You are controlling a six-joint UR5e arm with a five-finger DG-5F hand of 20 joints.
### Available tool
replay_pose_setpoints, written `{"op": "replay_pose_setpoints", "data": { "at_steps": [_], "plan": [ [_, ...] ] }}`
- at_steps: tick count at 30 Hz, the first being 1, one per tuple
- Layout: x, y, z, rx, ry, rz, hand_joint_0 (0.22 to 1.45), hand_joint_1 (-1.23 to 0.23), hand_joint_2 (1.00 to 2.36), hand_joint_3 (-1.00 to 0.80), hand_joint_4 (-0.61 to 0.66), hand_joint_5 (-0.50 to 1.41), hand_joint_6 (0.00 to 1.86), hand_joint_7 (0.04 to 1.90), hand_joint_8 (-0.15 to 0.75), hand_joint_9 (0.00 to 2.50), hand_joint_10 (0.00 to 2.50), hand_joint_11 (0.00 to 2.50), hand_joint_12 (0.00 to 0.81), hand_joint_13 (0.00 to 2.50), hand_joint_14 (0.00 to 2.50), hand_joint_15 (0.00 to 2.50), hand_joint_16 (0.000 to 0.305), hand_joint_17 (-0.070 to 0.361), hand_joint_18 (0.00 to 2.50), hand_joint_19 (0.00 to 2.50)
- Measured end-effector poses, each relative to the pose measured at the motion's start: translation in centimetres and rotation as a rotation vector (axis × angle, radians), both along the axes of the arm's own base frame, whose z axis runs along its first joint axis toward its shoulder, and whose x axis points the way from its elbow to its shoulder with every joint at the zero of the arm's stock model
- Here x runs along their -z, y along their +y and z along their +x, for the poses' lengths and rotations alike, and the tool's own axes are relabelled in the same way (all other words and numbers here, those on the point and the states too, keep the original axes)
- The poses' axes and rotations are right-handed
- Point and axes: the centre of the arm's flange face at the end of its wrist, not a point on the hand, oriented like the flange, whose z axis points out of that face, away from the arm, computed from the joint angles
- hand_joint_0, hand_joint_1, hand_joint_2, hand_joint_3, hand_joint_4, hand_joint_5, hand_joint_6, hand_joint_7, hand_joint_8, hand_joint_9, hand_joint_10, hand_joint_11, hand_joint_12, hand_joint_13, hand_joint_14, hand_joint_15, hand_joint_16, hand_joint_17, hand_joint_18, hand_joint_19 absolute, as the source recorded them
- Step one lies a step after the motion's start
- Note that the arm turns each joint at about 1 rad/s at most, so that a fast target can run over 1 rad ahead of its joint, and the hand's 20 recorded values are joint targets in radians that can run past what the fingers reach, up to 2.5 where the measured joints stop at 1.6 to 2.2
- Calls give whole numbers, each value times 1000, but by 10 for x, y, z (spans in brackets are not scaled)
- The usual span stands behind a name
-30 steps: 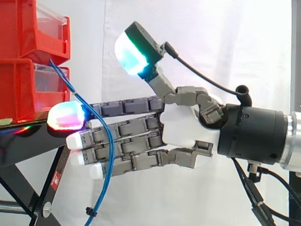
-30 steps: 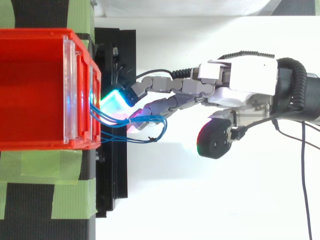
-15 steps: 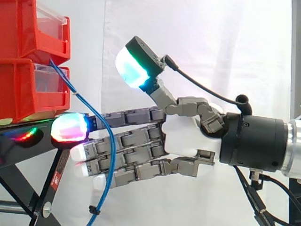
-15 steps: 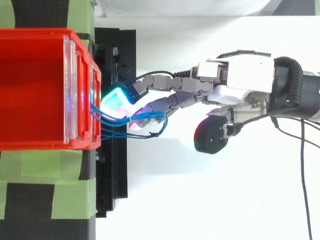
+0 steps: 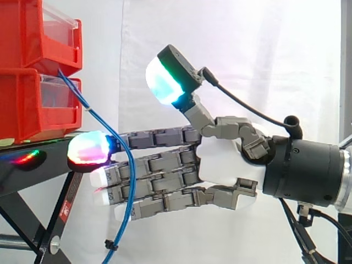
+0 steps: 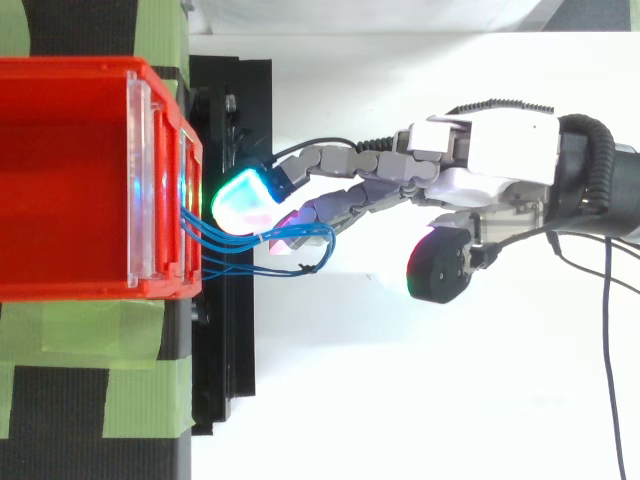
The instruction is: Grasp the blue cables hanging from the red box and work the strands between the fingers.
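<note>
Thin blue cables (image 5: 132,187) come out of the lower red bin (image 5: 33,104) and hang in a curve down past the black stand (image 5: 33,170). My hand (image 5: 225,159) reaches in from the right with its fingers stretched out straight toward the bins. The strands cross the near side of those fingers, just behind the glowing fingertips (image 5: 88,149). The thumb, its pad (image 5: 165,80) glowing cyan and green, is raised well clear of the cables. From above, the blue cables (image 6: 235,247) loop beside the fingers of the hand (image 6: 490,150). Nothing is pinched.
Two red bins are stacked on the black stand (image 6: 230,380), with green tape (image 6: 100,330) beside it. A white curtain hangs behind, and the surface under the arm is white.
The hand has drawn back a little to the right, away from the bins, and its thumb has swung slightly. The cables still lie across the straight fingers.
</note>
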Motion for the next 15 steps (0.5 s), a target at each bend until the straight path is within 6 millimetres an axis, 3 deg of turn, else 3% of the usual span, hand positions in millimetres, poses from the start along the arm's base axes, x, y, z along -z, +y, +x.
{"op": "replay_pose_setpoints", "data": {
  "at_steps": [5,11,15],
  "plan": [
    [4,-1,0,-1,4,-4,684,-430,1000,-1000,182,-317,5,659,365,514,8,473,398,437,10,394,65,147,452,381],
    [29,-2,5,-16,-23,15,685,-432,1000,-1000,181,-317,5,656,365,515,8,476,398,437,10,398,65,147,453,380],
    [33,-1,9,-30,-61,7,686,-433,1000,-1000,182,-316,5,659,365,516,11,472,397,439,10,390,65,146,453,380]
  ]
}}
